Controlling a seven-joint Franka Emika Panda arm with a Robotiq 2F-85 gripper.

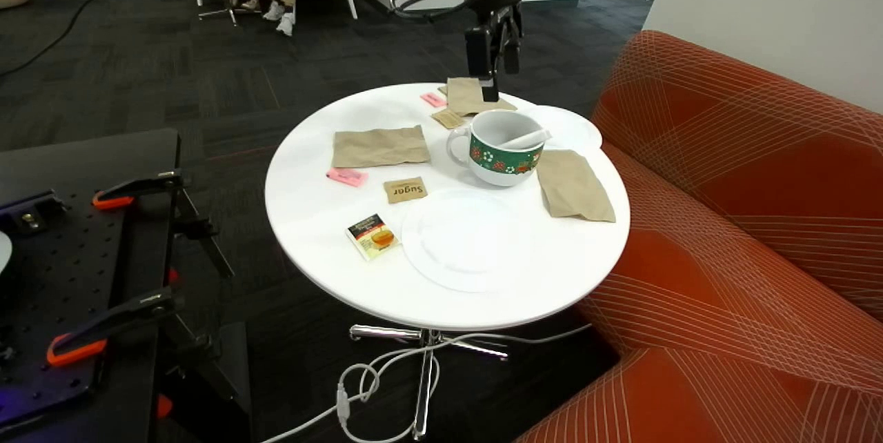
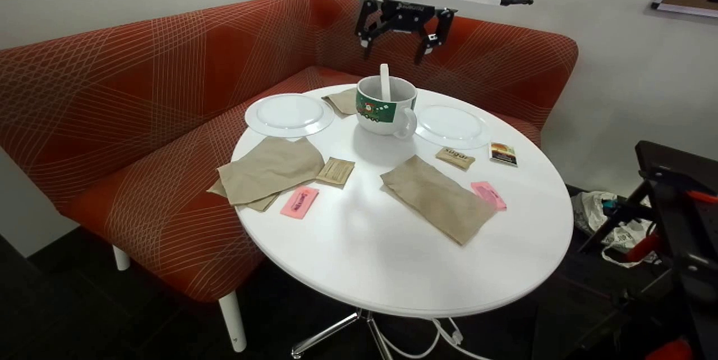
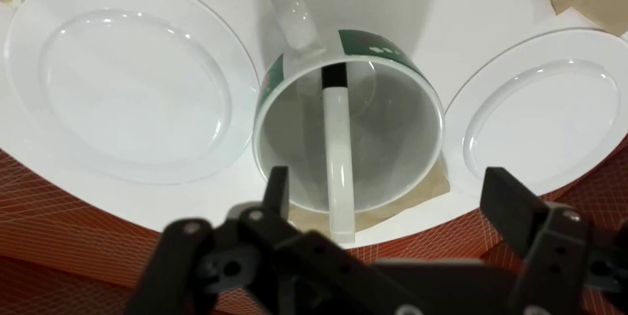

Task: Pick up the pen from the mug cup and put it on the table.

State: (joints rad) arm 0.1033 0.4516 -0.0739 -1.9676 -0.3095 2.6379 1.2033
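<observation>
The white mug cup (image 1: 502, 168) with a green patterned band stands upright on the round white table (image 1: 303, 181). It also shows in an exterior view (image 2: 377, 126) and in the wrist view (image 3: 375, 46). A thick white pen (image 3: 338, 153) leans inside the mug. Its black end is down inside on the handle side; its white end sticks out over the opposite rim. The pen shows in both exterior views (image 1: 526, 140) (image 2: 385, 82). My gripper (image 2: 394, 56) is open and empty above the mug. In the wrist view its fingers (image 3: 385, 176) are wide apart, the pen nearer the left finger.
White plates (image 3: 132, 84) (image 3: 544, 114) lie on either side of the mug. Brown napkins (image 1: 381, 148) (image 1: 578, 186), a sugar packet (image 1: 405, 190), a tea packet (image 1: 373, 236) and pink packets (image 2: 299, 202) lie on the table. A red sofa (image 2: 168, 79) borders the table.
</observation>
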